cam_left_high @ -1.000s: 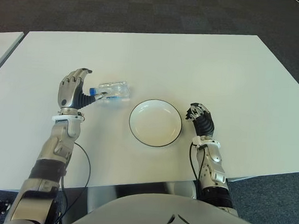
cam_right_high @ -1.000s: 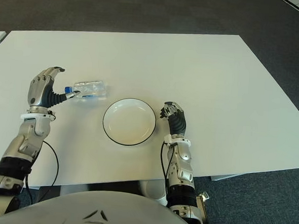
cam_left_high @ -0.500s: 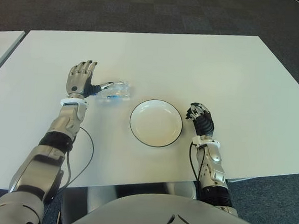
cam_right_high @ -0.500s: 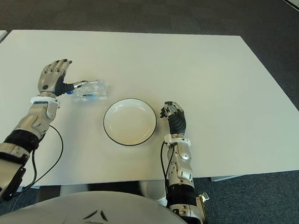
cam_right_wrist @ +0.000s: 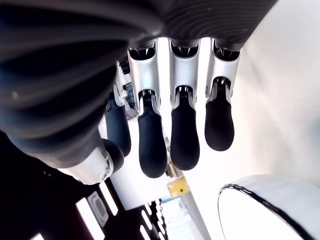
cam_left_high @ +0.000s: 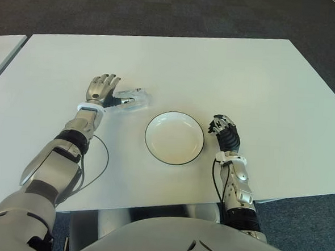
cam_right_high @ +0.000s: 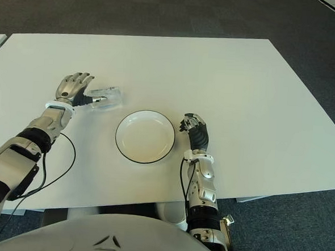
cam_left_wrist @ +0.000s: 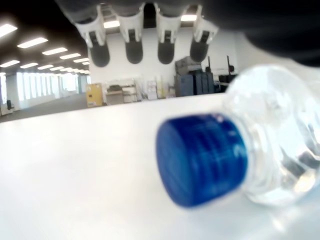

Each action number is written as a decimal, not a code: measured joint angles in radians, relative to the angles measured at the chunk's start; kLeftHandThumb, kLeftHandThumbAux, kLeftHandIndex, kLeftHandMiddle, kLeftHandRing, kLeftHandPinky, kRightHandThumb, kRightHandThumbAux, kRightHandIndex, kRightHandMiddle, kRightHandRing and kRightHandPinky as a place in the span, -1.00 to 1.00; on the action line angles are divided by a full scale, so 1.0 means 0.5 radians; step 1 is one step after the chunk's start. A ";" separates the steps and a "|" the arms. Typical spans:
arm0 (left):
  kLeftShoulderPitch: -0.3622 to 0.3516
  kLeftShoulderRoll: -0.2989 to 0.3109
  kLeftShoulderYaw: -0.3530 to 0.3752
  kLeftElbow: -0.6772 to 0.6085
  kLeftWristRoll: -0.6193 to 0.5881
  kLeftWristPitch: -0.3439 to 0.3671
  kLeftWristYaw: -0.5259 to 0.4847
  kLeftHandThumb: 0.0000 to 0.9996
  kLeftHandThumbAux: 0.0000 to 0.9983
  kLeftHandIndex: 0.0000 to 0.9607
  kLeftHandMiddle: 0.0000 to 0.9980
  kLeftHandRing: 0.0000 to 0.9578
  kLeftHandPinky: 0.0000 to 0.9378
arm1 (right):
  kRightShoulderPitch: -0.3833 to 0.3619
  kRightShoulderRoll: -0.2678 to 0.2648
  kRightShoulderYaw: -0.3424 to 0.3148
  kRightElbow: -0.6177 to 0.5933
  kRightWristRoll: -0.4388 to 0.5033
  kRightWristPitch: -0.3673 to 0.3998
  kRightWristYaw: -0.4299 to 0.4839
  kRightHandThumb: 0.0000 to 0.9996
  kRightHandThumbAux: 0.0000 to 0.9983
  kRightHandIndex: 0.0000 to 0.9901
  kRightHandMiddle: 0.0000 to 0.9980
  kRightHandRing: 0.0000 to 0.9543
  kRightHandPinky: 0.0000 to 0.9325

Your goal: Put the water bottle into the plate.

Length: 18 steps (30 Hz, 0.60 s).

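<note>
A clear water bottle [cam_left_high: 133,98] with a blue cap [cam_left_wrist: 202,161] lies on its side on the white table [cam_left_high: 227,72], left of the plate. The round white plate [cam_left_high: 174,138] has a dark rim and holds nothing. My left hand [cam_left_high: 103,88] shows at the bottle's cap end, its fingers [cam_left_wrist: 133,49] stretched out over the cap and not closed around it. Whether the thumb touches the bottle I cannot tell. My right hand [cam_left_high: 223,130] shows just right of the plate, with its fingers [cam_right_wrist: 184,136] curled and nothing in them.
A black cable [cam_left_high: 98,162] loops on the table beside my left forearm. A second table's corner [cam_left_high: 2,48] stands at the far left across a narrow gap. Dark carpet lies beyond the table's far edge.
My left arm has reached forward and to the right, and the hand has tipped flatter over the bottle's cap end. The bottle has shifted slightly. The right hand has not moved.
</note>
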 measured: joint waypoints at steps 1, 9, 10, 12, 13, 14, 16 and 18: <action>-0.005 -0.009 -0.016 0.033 -0.001 -0.012 -0.016 0.01 -0.74 -1.00 -1.00 -1.00 -1.00 | 0.001 0.000 0.000 -0.001 0.001 0.001 0.000 0.41 0.45 -0.12 0.26 0.31 0.35; -0.115 -0.036 -0.102 0.171 -0.046 -0.072 -0.172 0.02 -0.71 -1.00 -1.00 -1.00 -1.00 | 0.015 0.000 -0.002 -0.011 0.002 0.005 0.002 0.41 0.45 -0.12 0.25 0.31 0.35; -0.125 -0.039 -0.108 0.184 -0.049 -0.072 -0.186 0.03 -0.70 -1.00 -1.00 -1.00 -1.00 | 0.018 -0.001 -0.002 -0.013 0.001 0.005 0.002 0.41 0.45 -0.12 0.25 0.31 0.36; -0.147 -0.051 -0.132 0.207 -0.056 -0.068 -0.217 0.04 -0.69 -1.00 -1.00 -1.00 -1.00 | 0.023 -0.001 -0.002 -0.018 -0.003 0.005 0.000 0.41 0.45 -0.12 0.25 0.31 0.36; -0.155 -0.062 -0.147 0.219 -0.059 -0.065 -0.231 0.05 -0.68 -1.00 -1.00 -1.00 -1.00 | 0.025 -0.001 -0.002 -0.020 -0.004 0.005 -0.002 0.41 0.45 -0.12 0.25 0.31 0.36; -0.160 -0.072 -0.158 0.225 -0.061 -0.060 -0.237 0.05 -0.67 -1.00 -1.00 -1.00 -1.00 | 0.026 -0.001 -0.002 -0.022 -0.005 0.005 -0.003 0.41 0.45 -0.12 0.25 0.31 0.36; -0.177 -0.102 -0.183 0.257 -0.061 -0.047 -0.238 0.05 -0.65 -1.00 -1.00 -1.00 -1.00 | 0.028 -0.001 -0.002 -0.025 -0.006 0.005 -0.006 0.41 0.45 -0.12 0.25 0.31 0.36; -0.195 -0.125 -0.209 0.273 -0.061 -0.039 -0.238 0.05 -0.64 -1.00 -1.00 -1.00 -1.00 | 0.030 -0.001 -0.003 -0.027 -0.006 0.005 -0.007 0.41 0.45 -0.12 0.25 0.31 0.36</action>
